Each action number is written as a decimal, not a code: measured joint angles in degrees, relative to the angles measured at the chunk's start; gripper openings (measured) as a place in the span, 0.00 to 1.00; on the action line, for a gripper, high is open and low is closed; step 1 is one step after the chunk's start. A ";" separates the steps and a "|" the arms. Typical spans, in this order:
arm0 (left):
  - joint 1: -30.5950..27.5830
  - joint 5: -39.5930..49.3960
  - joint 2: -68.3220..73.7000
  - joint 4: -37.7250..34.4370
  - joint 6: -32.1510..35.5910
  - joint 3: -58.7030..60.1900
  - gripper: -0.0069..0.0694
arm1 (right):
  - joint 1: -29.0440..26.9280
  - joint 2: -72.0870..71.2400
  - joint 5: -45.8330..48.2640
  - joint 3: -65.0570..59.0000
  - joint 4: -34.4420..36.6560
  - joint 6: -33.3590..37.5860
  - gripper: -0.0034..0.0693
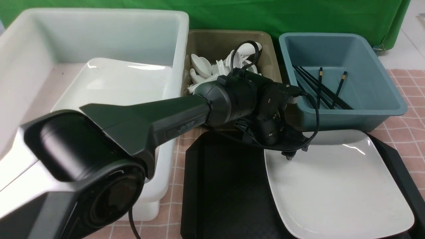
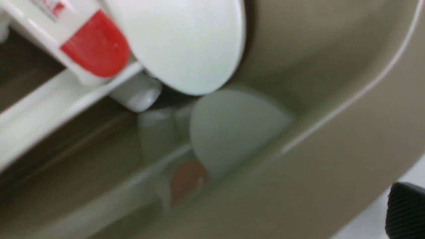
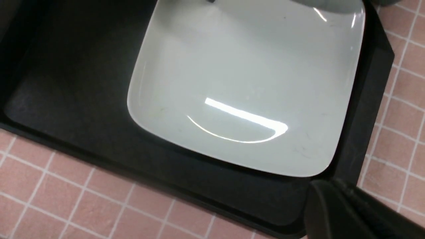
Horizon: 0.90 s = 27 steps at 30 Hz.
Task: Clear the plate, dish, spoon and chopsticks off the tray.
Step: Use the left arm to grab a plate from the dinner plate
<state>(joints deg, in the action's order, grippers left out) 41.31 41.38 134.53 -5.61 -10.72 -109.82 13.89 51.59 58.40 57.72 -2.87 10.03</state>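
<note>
Using the tray [image 1: 225, 186] as the anchor for everything here. Can see the plate [image 1: 335, 186] lying flat on the tray's right half, glossy and white, not cleared off yet.

Found the chopsticks [image 1: 318, 88] off the tray already, lying slanted in a blue bin [image 1: 375, 96] just past the tray's far right corner, in with a few more black sticks. Found the spoon [image 2: 96, 49] off the tray too, down in a tan bin [image 1: 229, 39] just past the tray's far edge, red mark on the handle, lying among other white spoons [image 1: 202, 66]. Can only make it out in the left wrist view though, and pretty blurry at that.

Got the left hand [image 1: 295, 152] hovering over the tray's far edge, close to the plate's far corner and the tan bin's near wall. Released and spread wide, with one black finger [image 2: 406, 212] poking in at the edge of the wrist view and nothing in its grip. Can't spot the right hand [image 3: 342, 212] in the front view at all. Looks clenched shut, hanging up above the tray and looking down on the plate.

Also worth noting a big white tub [image 1: 99, 30] off the tray's far left, with another white square plate [image 1: 116, 83] inside. Pink checked cloth [image 1: 408, 86] covering the surface under the tray.
</note>
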 joint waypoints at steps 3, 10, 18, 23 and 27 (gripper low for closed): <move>0.00 0.04 0.05 0.32 0.05 -0.06 0.56 | 0.00 0.00 -0.11 0.00 0.04 1.00 0.09; -0.58 2.46 -0.62 -2.09 1.78 -0.46 0.29 | 0.00 0.00 -0.11 0.00 0.04 2.24 0.09; -0.15 9.14 -7.14 -2.89 7.07 -0.10 0.20 | 0.00 0.00 0.22 5.88 0.42 2.29 0.09; 0.11 11.18 -12.90 -3.55 9.29 -0.10 0.13 | 0.00 0.00 1.08 9.72 1.57 2.29 0.09; 0.06 11.97 -16.58 -3.28 10.72 -0.10 0.12 | 0.00 0.00 1.54 11.58 2.43 2.42 0.09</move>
<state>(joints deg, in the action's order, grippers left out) 41.38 53.35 117.95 -8.89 0.00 -109.93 13.89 51.59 59.94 69.30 -0.44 12.45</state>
